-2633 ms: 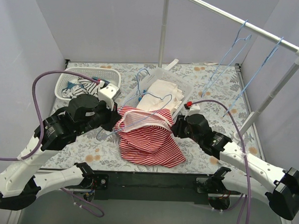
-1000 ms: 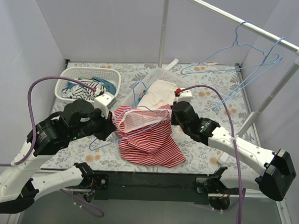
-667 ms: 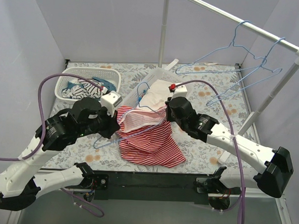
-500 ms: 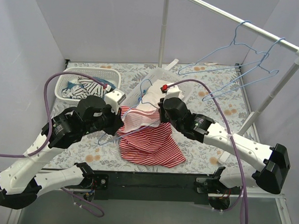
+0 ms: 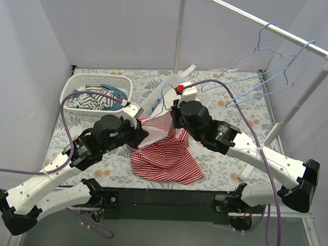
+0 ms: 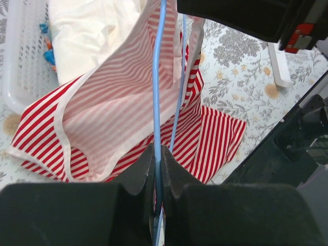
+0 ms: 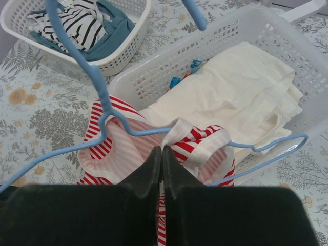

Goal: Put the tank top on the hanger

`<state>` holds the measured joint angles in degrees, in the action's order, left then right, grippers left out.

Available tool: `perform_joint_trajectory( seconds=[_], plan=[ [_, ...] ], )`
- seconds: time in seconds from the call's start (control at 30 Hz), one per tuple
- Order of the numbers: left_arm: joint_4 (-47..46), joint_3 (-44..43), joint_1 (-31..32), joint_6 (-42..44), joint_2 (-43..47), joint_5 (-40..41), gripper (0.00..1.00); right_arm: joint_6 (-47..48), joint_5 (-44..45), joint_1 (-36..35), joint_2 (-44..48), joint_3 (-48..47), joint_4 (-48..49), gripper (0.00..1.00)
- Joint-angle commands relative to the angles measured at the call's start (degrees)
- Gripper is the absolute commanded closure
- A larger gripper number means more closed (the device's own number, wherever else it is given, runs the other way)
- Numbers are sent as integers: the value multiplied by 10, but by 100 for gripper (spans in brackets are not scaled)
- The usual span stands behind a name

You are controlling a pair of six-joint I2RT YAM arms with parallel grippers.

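Observation:
The tank top (image 5: 165,158), red-and-white striped with a white lining, lies on the table with its upper part lifted between the two grippers. My left gripper (image 5: 140,134) is shut on the blue wire hanger (image 6: 158,77), whose wire runs up through the garment's opening (image 6: 102,118). My right gripper (image 5: 172,119) is shut on a white-edged fold of the tank top (image 7: 197,143), right beside the hanger's wire (image 7: 97,77). The hanger's hook (image 5: 164,94) shows above the right wrist.
A white basket (image 5: 95,76) with a black-and-white striped garment and teal cloth stands at the back left. A second white basket (image 7: 225,31) holds cream-white cloth (image 7: 246,92) just behind the grippers. A rail (image 5: 255,19) at the back right carries more blue hangers (image 5: 276,49).
Both grippers have come together over the tank top. The right gripper moved left and back with the garment's edge, lifting it. The left gripper swung the hanger more upright into the opening.

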<state>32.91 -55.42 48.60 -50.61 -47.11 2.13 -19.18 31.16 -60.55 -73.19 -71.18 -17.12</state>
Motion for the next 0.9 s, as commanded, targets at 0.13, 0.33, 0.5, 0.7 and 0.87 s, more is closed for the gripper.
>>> perform_joint_trajectory(
  seconds=[0.13, 0.33, 0.5, 0.7, 0.87],
  plan=[
    [-177, 77, 1, -10, 24, -50, 100, 88, -115, -4, 52, -19, 11, 53],
    [-189, 96, 1, -11, 27, -54, 100, 140, -158, -4, 47, -50, 14, 40],
    [-184, 102, 1, -12, 31, -57, 100, 139, -131, -2, 24, -76, 16, 40],
    [-176, 101, 1, -14, 38, -59, 100, 118, -129, 21, 11, -88, 6, 41],
    [-173, 99, 1, -12, 40, -69, 100, 111, -173, 47, -24, -106, 10, 41]
  ],
)
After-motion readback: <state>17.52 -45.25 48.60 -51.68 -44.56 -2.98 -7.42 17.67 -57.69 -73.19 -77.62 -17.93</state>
